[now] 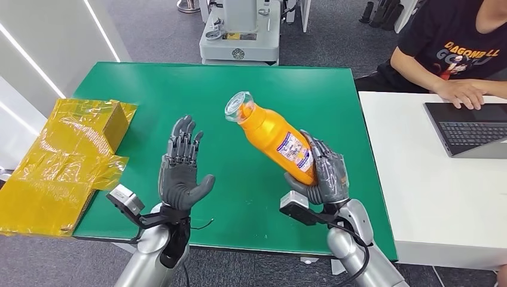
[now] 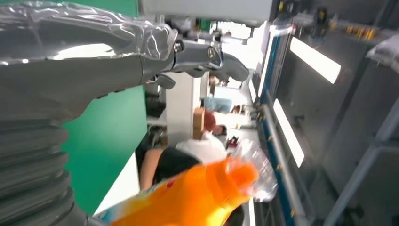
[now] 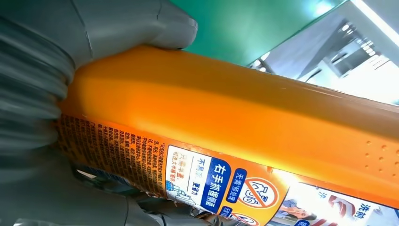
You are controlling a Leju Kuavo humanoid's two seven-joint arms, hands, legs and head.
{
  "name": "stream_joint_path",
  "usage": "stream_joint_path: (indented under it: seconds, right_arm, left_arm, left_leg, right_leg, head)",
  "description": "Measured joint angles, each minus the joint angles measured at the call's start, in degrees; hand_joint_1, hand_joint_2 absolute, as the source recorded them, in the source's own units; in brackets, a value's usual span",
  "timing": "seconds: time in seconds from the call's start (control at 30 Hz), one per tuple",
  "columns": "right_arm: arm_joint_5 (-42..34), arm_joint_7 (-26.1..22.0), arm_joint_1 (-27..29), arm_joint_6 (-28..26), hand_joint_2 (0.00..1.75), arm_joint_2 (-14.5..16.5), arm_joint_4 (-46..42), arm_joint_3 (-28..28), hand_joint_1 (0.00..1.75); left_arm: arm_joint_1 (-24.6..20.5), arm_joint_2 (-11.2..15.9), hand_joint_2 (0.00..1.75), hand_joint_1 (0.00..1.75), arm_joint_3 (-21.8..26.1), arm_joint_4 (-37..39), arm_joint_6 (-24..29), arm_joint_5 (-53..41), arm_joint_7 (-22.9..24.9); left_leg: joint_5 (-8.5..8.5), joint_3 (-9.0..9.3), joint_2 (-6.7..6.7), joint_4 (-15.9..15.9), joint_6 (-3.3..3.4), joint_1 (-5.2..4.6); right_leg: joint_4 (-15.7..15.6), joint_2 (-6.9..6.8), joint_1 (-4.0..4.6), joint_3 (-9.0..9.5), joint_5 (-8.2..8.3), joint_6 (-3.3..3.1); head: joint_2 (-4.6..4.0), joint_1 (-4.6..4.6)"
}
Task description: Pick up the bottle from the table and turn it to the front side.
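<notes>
Silver arms bore dark grey left hand [image 1: 181,173] and right hand [image 1: 326,173], boxy wrist cameras, black cables.

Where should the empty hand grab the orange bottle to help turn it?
Probably the bare upper body of the orange plastic bottle, below its clear cap. The left hand is open beside it; the right hand already grips the lower end, and the bottle leans towards the left.
</notes>
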Motion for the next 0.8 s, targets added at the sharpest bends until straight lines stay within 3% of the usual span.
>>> stream_joint_path:
  seconds: [0.43, 0.8]
  right_arm:
    - [-4.56, -2.45, -4.48, 11.74, 1.75, 3.09, 0.87, 6.57, 1.75]
    - [-5.07, -2.49, -6.24, 17.18, 1.75, 4.28, 2.17, 9.66, 1.75]
  left_arm:
    - [-2.56, 0.34, 1.75, 0.0, -0.81, 1.62, -3.05, -0.1, 1.38]
    - [-2.61, 0.43, 1.75, 0.0, -0.81, 2.55, -1.22, -1.07, 2.9]
  left_leg:
    - [0.0, -0.01, 0.0, 0.0, 0.0, 0.0]
    - [0.0, -0.02, -0.01, 0.0, 0.0, 0.0]
  right_leg:
    - [0.0, 0.0, 0.0, -0.01, 0.0, 0.0]
    - [-0.01, 0.0, 0.0, -0.01, 0.0, 0.0]
  head:
    - [0.0, 0.0]
    - [0.0, 0.0]
